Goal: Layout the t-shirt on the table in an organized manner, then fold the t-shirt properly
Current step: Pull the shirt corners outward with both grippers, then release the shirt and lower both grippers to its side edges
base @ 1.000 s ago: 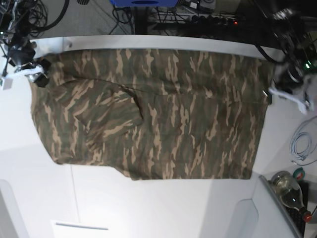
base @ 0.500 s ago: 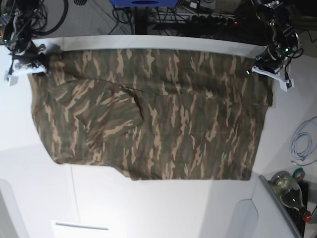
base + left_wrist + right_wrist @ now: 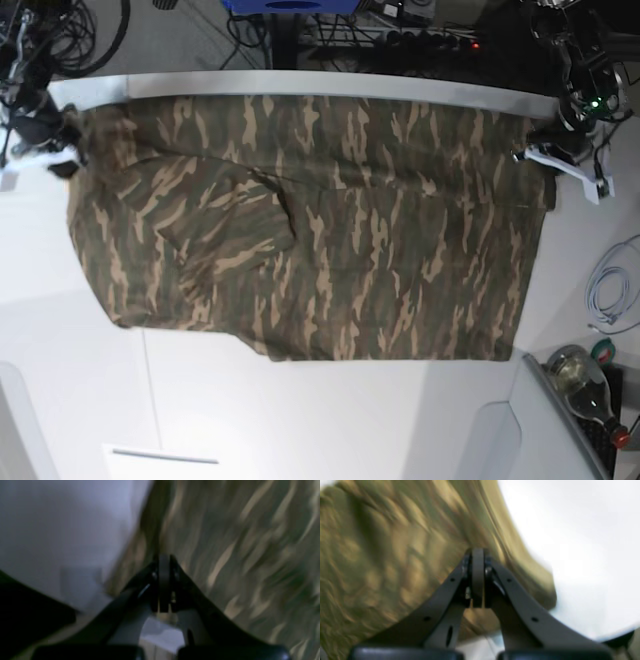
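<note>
The camouflage t-shirt lies spread across the white table, its long side along the far edge. A folded sleeve lies on its left half. My right gripper is at the shirt's far left corner, and in its wrist view the right gripper is shut, with the t-shirt pinched at the tips. My left gripper is at the far right corner. In the blurred left wrist view the left gripper is shut over the edge of the t-shirt, with cloth showing between the fingers.
A glass bottle and a coiled white cable lie at the table's right edge. A grey bin rim stands at the front right. Cables and a power strip run behind the table's far edge.
The right gripper has shut on the shirt's far left corner. The left gripper has shifted slightly right and down at the far right corner.
</note>
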Robot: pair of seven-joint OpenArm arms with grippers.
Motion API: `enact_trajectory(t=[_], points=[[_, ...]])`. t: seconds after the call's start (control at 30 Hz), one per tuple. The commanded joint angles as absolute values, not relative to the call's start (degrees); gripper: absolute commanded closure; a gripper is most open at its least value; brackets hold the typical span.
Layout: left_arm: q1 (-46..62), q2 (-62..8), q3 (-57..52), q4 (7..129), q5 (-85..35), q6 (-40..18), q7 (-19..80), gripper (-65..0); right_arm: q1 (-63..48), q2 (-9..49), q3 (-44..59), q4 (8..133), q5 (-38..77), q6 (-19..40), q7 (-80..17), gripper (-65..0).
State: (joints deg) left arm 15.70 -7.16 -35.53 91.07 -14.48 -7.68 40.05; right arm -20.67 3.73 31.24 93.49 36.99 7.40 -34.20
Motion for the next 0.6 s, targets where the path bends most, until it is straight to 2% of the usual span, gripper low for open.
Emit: enact_trajectory(t=[0.0,0.1,0.17,0.2,0.3,0.37,0.5,0.57], points=[[15.1,-8.2,-35.7,93.3,-14.4,-7.6,39.3,0.0,-20.8,4.2,31.3,96.5,37.4,7.9,-33.8,0.0],[12.0,-9.4,-35.7,94.4,-14.3,-7.6,39.3,0.0,-16.7,4.5,31.3,98.2,37.3,7.9,-34.2,-0.3],[9.5,-11.2,-35.2,92.5,-14.3,-7.6,39.3,0.0,-10.0,7.9,30.7,93.7,35.7,8.0,-34.2,-3.9],[8.3,-11.7,-35.2,91.4,-14.3,-7.6,39.3,0.0,-6.2,9.5,29.0,89.9,34.2,8.0,-34.2,-6.9],[4.8,-13.9,-35.2,86.8,-14.2,-7.8,39.3,0.0,7.8,15.3,20.7,72.7,26.3,8.1,-33.7,-21.3],[4.3,-15.4,-35.2,85.4,-14.3,-7.8,39.3,0.0,15.9,16.8,15.6,60.6,22.3,8.1,-32.2,-28.4],[4.5,-17.0,-35.6,85.0,-14.3,-7.8,39.1,0.0,25.9,18.6,8.8,40.6,18.9,8.5,-21.6,-31.8],[5.6,-18.0,-35.6,83.6,-14.3,-7.9,38.9,0.0,28.3,18.9,6.8,34.9,18.8,12.0,-17.9,-32.0]])
